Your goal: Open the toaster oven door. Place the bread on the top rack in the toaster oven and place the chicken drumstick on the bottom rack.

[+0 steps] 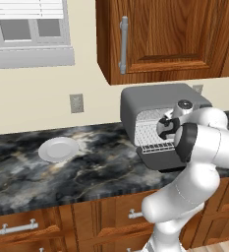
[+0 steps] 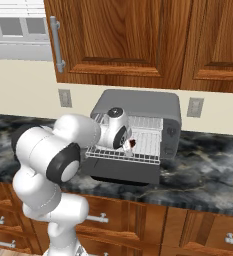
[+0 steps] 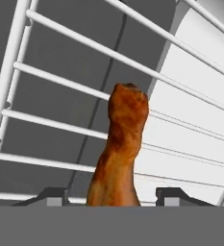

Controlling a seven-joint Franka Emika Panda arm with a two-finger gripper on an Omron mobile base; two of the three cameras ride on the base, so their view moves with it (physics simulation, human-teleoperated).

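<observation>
Your left base view looks forward and down from behind the arm's left side, taking in the dark marbled surface (image 1: 86, 162), the wall and the toaster oven (image 1: 155, 106) at mid distance. Your right base view looks from behind the arm's right side at the same oven and surface, so both share the oven's open front. Your hand view sits very close, looking along the claw (image 3: 113, 194) at the chicken drumstick (image 3: 120, 144) against rack wires.
</observation>
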